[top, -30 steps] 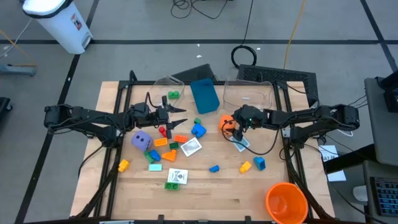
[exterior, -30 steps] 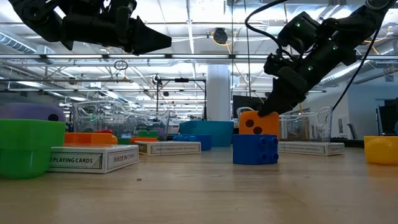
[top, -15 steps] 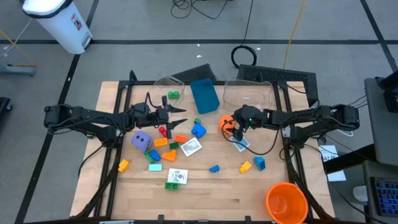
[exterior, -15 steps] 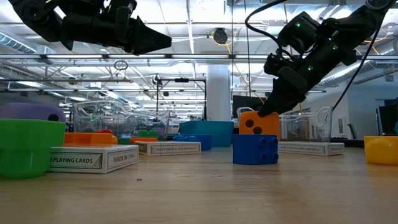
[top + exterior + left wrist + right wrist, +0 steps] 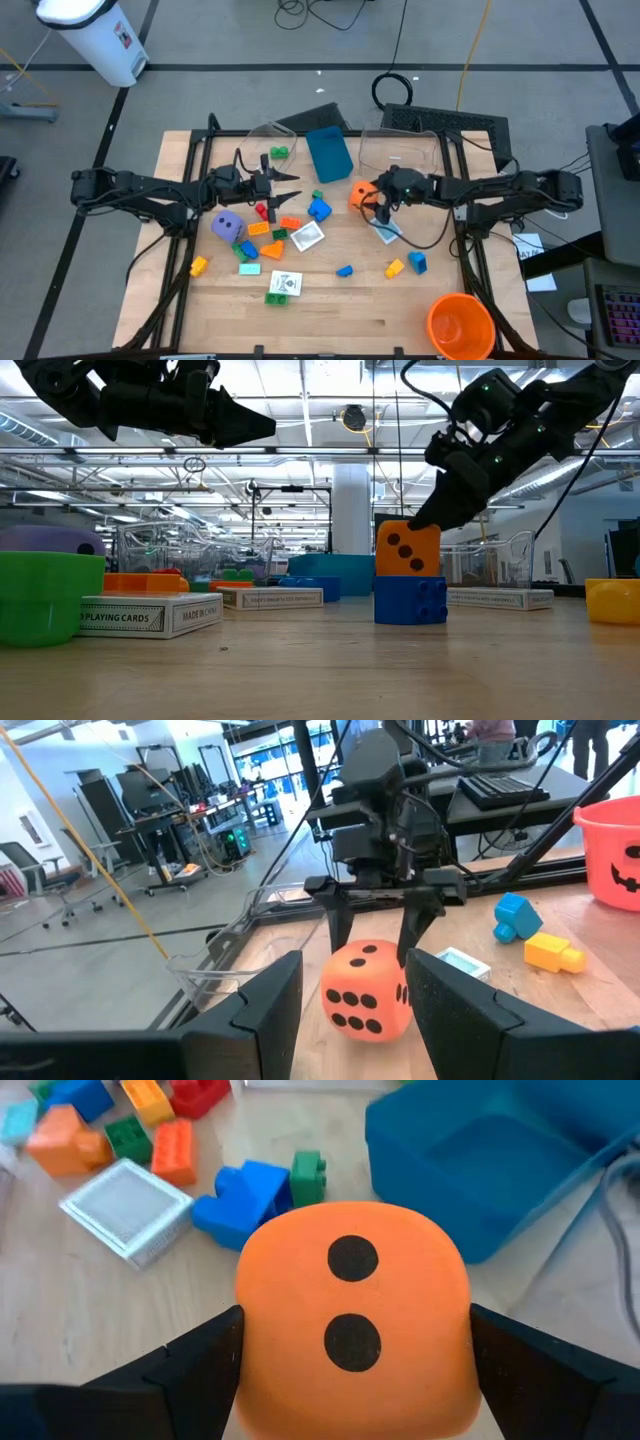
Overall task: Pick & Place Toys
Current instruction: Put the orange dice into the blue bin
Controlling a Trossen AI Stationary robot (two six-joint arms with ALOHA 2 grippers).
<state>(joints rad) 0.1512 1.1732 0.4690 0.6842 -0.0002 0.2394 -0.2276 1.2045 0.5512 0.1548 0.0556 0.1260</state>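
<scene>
The orange dotted die (image 5: 360,194) sits between the fingers of my right gripper (image 5: 373,197), just right of the table's middle, and fills the right wrist view (image 5: 352,1320). My left gripper (image 5: 290,185) hangs level above the table's left half, open, with nothing between its fingers; it faces the die (image 5: 367,988). Below it lie a purple die (image 5: 227,225), several coloured bricks (image 5: 262,240) and white cards (image 5: 307,236) flat on the table. My right gripper pinches the orange die by two opposite side faces (image 5: 250,1335), one finger (image 5: 339,920) on each side, near its top. The fingers slant down from the table's right side. The die is upright; a blue brick (image 5: 410,600) hides its underside in the low view.
A blue box (image 5: 329,152) and two clear tubs (image 5: 265,140) (image 5: 400,150) stand at the far edge. A big orange cup (image 5: 460,325) stands at the near right corner. A card (image 5: 386,228) lies under my right gripper; blue and yellow bricks (image 5: 405,265) lie nearer.
My right gripper has gone up a little with the orange die. In the low view the die now stands higher behind the blue brick, showing a face with three dots squarely.
</scene>
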